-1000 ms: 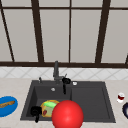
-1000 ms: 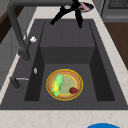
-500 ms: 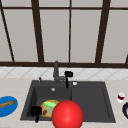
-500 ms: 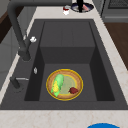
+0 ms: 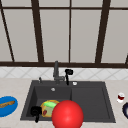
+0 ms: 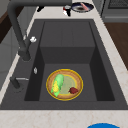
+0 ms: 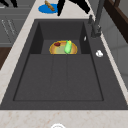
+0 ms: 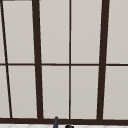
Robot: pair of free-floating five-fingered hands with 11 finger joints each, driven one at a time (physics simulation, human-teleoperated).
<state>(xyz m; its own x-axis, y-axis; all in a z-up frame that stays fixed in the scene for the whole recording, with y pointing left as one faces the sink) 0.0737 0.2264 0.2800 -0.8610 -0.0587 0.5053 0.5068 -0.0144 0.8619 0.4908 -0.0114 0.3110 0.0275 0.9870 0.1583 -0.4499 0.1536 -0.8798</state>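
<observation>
My right hand (image 5: 68,72) hangs high beside the dark faucet (image 5: 56,72), just to its right. Its straight, spread fingers reach down at the top of the right side view (image 7: 60,7), and its top edge shows in the upper view (image 8: 69,126). My left hand (image 5: 35,111) floats at the sink's front left corner, next to a yellow plate (image 5: 44,108). The plate (image 6: 76,80) lies in the left basin with a green vegetable (image 6: 57,85) and a small red piece (image 6: 73,90) on it. A big red ball (image 5: 67,115) covers the sink's front edge.
A blue plate (image 5: 10,109) with a brown stick lies on the counter left of the sink (image 5: 90,100). A small red and white cup (image 5: 120,97) and a dark bowl (image 5: 125,110) stand on the right. A window fills the wall behind.
My right hand has risen beside the faucet and has slid almost out of the top of the left side view. The left hand has stayed put.
</observation>
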